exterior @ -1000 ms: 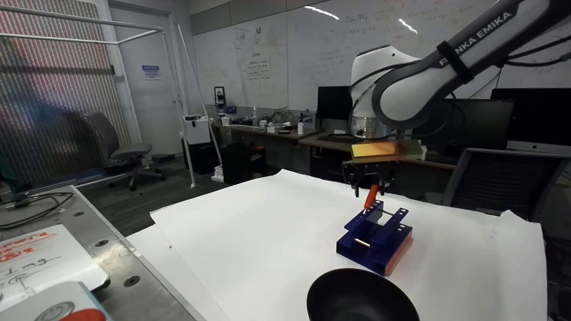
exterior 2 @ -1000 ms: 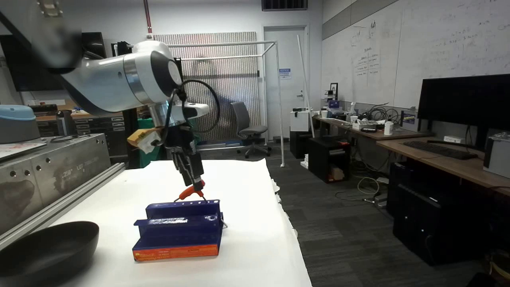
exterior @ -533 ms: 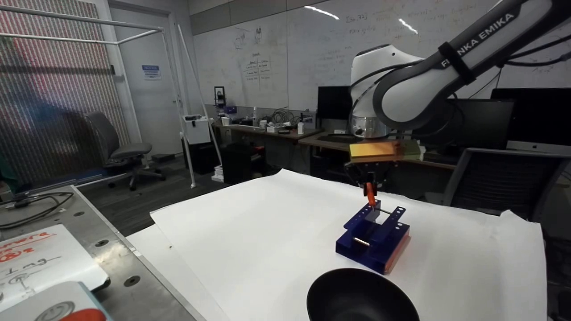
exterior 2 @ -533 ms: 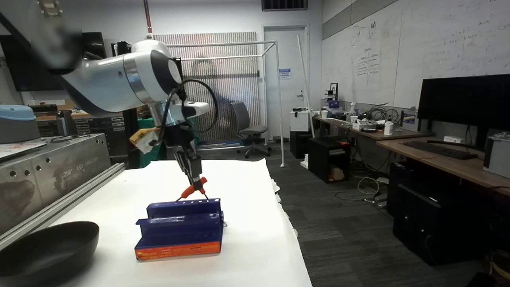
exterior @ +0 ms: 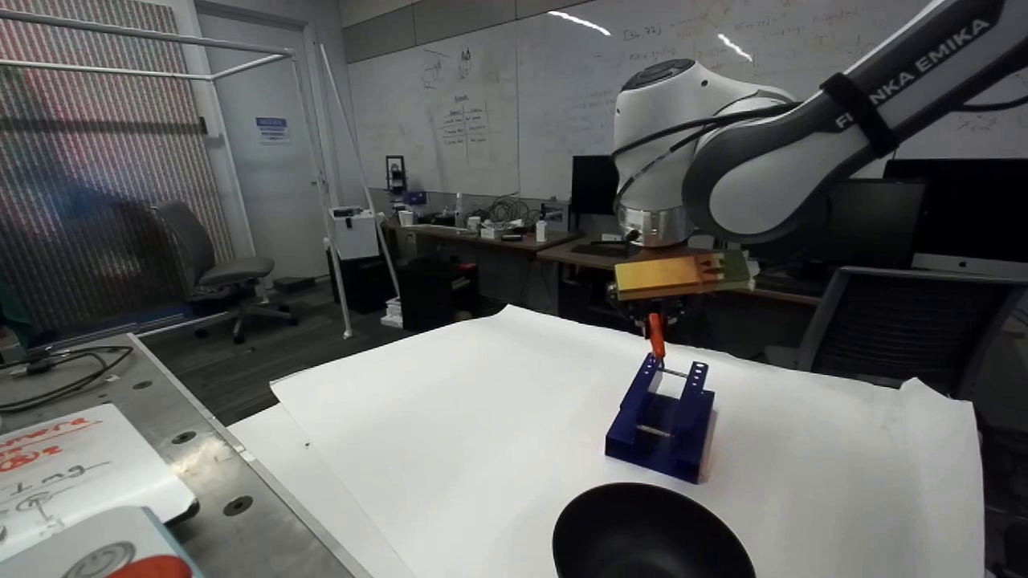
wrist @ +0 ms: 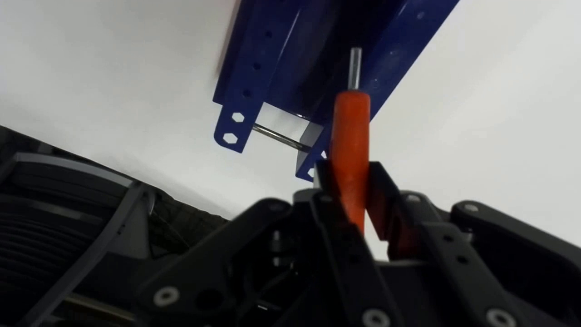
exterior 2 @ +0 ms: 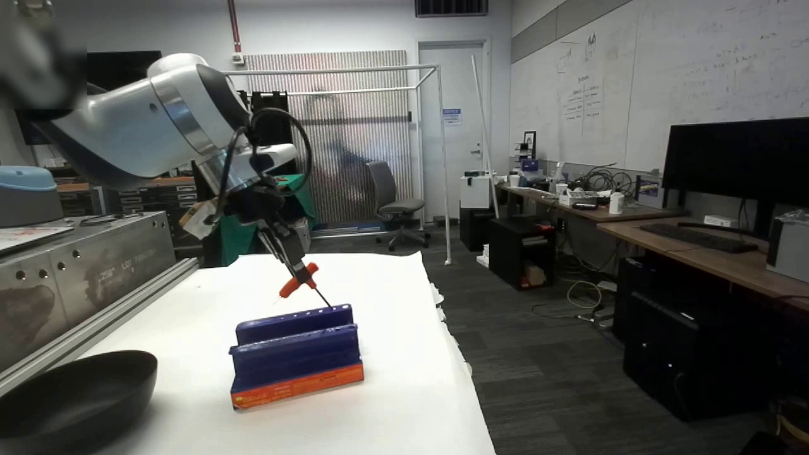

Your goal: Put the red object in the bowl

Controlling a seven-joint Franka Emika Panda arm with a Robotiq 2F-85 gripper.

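The red object, a red-orange T-shaped handle point(exterior 2: 292, 287) with a thin metal shaft, is held over the back of the blue rack. My gripper point(wrist: 350, 181) is shut on this handle point(wrist: 352, 131), one finger on each side. In an exterior view the shaft slants down to the rack's rear top edge; whether its tip still sits in a hole I cannot tell. The black bowl point(exterior: 650, 534) rests on the white table covering, nearer that camera than the rack; in an exterior view the bowl point(exterior 2: 126, 395) lies left of the rack. Nothing shows inside it.
The blue rack point(exterior 2: 297, 354), with an orange-labelled front, stands on the white sheet point(exterior: 450, 449) under the gripper. A metal bench point(exterior: 233, 482) borders the sheet. An office chair point(exterior: 907, 337) stands behind the sheet.
The jaws have gone from open around the handle to shut on it. Gripper and handle have risen and drawn back toward the arm's side. The blue rack has turned and shifted slightly.
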